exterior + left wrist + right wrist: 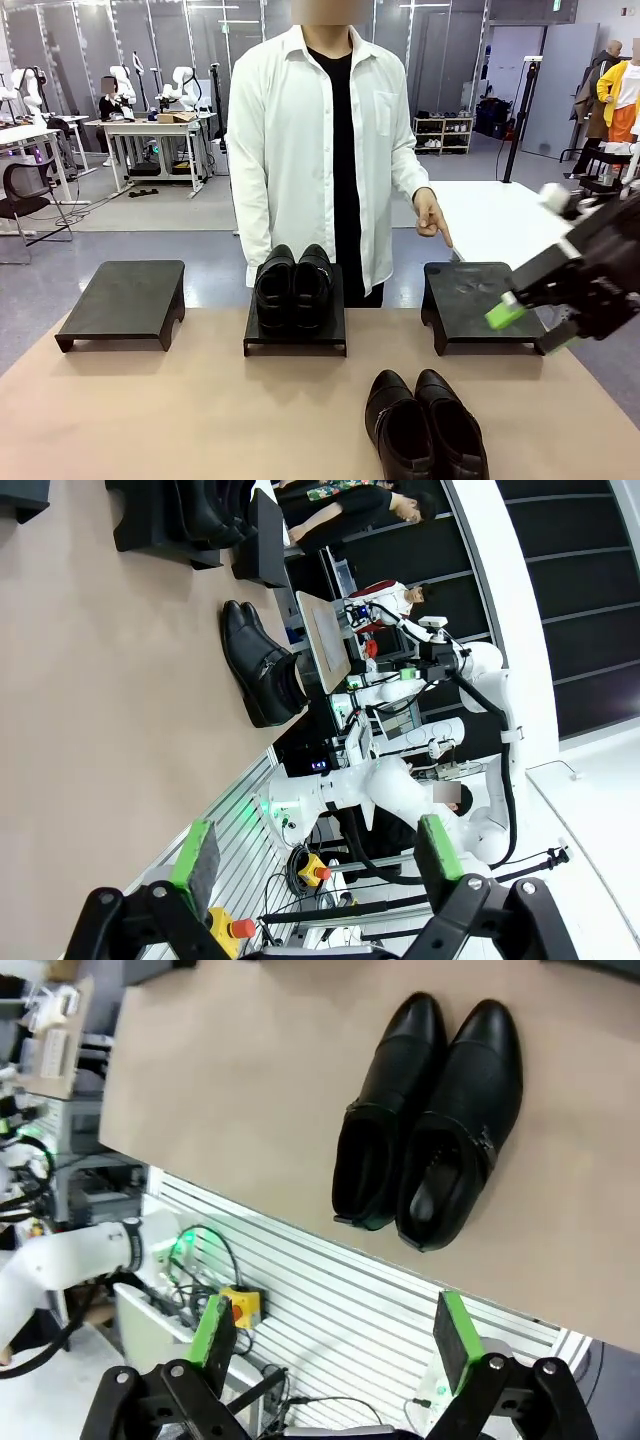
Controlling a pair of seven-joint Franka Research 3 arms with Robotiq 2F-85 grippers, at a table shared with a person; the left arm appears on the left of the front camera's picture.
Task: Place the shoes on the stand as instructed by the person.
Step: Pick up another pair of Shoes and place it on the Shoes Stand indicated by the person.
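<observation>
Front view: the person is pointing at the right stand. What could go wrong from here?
1. The hand points down at the right stand, close to the right fingers; a swing could hit it.
2. The loose pair sits heels near the table edge; a clumsy grab may knock one off.

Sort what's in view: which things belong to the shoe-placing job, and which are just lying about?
Job: boots on the table; shoes on the middle stand; left stand; right stand, pointed at by the person's hand; open right gripper.
Lying about: office chair; far white table; far shelf.
</observation>
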